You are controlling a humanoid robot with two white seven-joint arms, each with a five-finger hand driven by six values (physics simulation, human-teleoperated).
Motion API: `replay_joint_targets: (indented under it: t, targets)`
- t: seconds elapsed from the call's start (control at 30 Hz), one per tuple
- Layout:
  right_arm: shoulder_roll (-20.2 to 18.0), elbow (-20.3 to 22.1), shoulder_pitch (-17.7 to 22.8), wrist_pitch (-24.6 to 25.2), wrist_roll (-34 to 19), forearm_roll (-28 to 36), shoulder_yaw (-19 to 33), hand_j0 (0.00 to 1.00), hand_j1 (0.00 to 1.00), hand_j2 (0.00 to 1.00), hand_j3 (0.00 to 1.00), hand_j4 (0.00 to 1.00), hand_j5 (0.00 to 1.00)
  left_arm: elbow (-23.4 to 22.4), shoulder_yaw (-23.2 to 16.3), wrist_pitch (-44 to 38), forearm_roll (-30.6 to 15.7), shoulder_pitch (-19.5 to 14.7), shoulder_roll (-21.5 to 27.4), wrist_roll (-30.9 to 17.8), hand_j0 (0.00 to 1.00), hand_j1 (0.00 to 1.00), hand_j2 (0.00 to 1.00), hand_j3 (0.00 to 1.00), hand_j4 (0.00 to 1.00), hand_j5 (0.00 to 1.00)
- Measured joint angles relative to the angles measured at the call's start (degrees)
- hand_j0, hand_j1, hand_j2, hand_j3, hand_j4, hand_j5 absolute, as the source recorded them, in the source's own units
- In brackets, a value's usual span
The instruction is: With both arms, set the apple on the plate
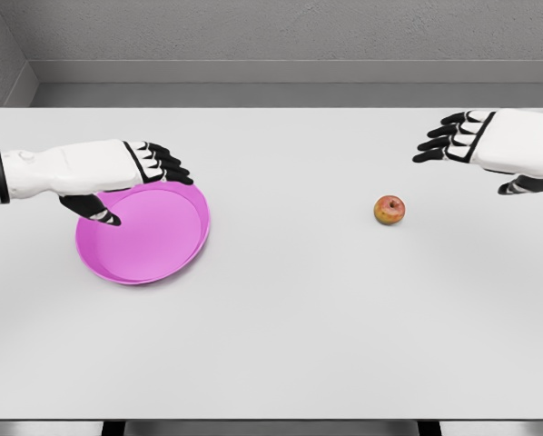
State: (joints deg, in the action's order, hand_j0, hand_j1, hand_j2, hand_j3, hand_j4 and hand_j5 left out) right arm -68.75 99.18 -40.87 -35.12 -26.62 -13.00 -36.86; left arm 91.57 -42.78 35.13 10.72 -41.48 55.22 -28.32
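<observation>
A small red-yellow apple (389,210) lies on the white table, right of the middle. A pink plate (158,241) lies flat on the left side. My left hand (140,191) is over the plate's back left rim, its fingers stretched along the far edge and its thumb over the plate's inside; it holds nothing that I can see. My right hand (467,168) hovers up and to the right of the apple, apart from it, with fingers relaxed and empty.
The white table (281,345) spans the whole view, with its front edge near the bottom. A grey wall runs behind the back edge.
</observation>
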Motion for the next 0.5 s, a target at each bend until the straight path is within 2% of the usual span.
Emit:
replay_joint_targets:
  t: [0.3,0.37,0.5]
  targets:
    - [0.2,0.5,0.0,0.0,0.0,0.3,0.3,1.0,1.0,1.0,1.0,1.0,1.0,0.2,-0.7,0.0,0.0,-0.1,-0.1,-0.1,1.0,1.0,1.0,1.0,1.0,1.0]
    - [0.2,0.5,0.0,0.0,-0.3,1.2,-1.0,1.0,1.0,1.0,1.0,1.0,1.0,0.2,-0.8,0.0,0.0,-0.1,-0.1,-0.1,1.0,1.0,1.0,1.0,1.0,1.0]
    - [0.8,0.4,0.1,0.0,-5.2,6.3,-3.4,1.0,1.0,1.0,1.0,1.0,1.0,1.4,-1.2,0.0,0.0,-0.1,0.0,-0.1,1.0,1.0,1.0,1.0,1.0,1.0]
